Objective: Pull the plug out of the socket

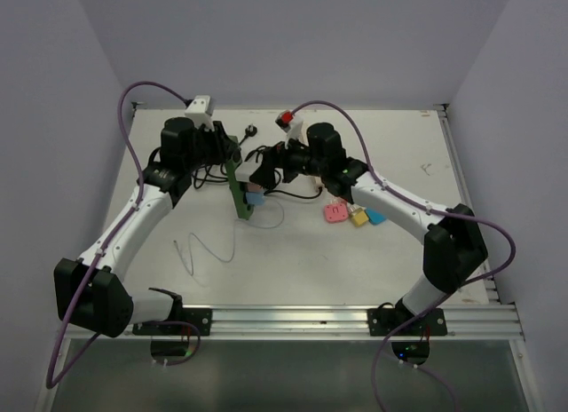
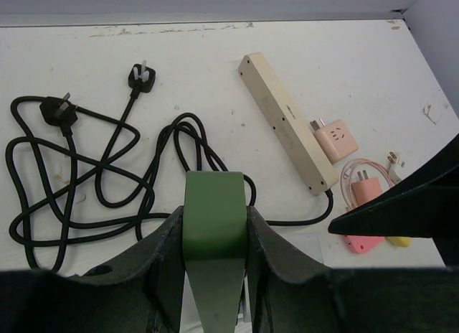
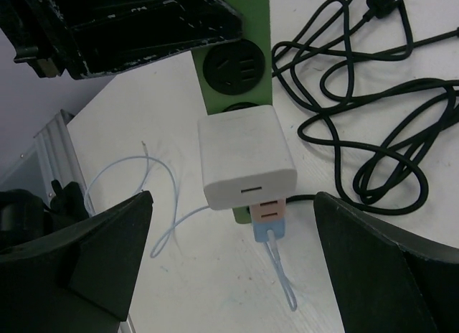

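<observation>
The dark green socket [image 1: 238, 188] is tilted up off the table, its end clamped between the fingers of my left gripper [image 2: 215, 236], which is shut on it [image 2: 212, 197]. In the right wrist view the socket [image 3: 254, 17] carries a white square plug [image 3: 247, 157], and just below it sits a smaller pink-and-blue plug [image 3: 269, 219] with a pale cable. My right gripper [image 3: 233, 195] stands wide open, one finger on either side of these plugs and touching neither. In the top view my right gripper [image 1: 264, 172] is right beside the strip.
A beige power strip [image 2: 287, 121] lies on the table with pink adapters [image 2: 336, 139] beside it. Black cords [image 2: 86, 182] with loose plugs coil at the left. Pink, yellow and blue adapters [image 1: 355, 215] lie under the right arm. A thin pale cable [image 1: 209, 248] curls on the table.
</observation>
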Controlling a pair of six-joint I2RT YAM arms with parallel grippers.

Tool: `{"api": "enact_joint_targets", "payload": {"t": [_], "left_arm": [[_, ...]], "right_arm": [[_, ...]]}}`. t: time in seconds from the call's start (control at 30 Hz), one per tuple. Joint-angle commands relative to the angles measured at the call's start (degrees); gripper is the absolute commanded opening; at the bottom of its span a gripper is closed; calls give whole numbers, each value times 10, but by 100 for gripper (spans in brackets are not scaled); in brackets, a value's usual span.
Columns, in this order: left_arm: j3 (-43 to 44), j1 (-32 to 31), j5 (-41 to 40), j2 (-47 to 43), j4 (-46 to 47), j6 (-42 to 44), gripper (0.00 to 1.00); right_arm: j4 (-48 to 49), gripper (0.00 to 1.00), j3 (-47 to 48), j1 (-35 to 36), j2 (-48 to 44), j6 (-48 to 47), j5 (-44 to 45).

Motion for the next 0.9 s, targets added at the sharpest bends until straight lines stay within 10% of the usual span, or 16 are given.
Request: {"api": "enact_joint_targets", "payload": {"t": [0.0, 0.37, 0.77, 0.87], "left_arm": [[1, -7, 24, -23, 62, -27, 0], [-2, -10, 24, -26, 63, -25, 0], [-13, -11, 29, -27, 63, -26, 11], [-20, -10, 35, -28, 56, -27, 28]], "right_arm": [[-10, 99, 45, 19, 26, -35, 12], [-35, 88, 88, 41, 76, -58, 22], [-37, 1, 82, 42, 70, -61, 25], [-34, 0, 79, 42, 66, -62, 24]]}}
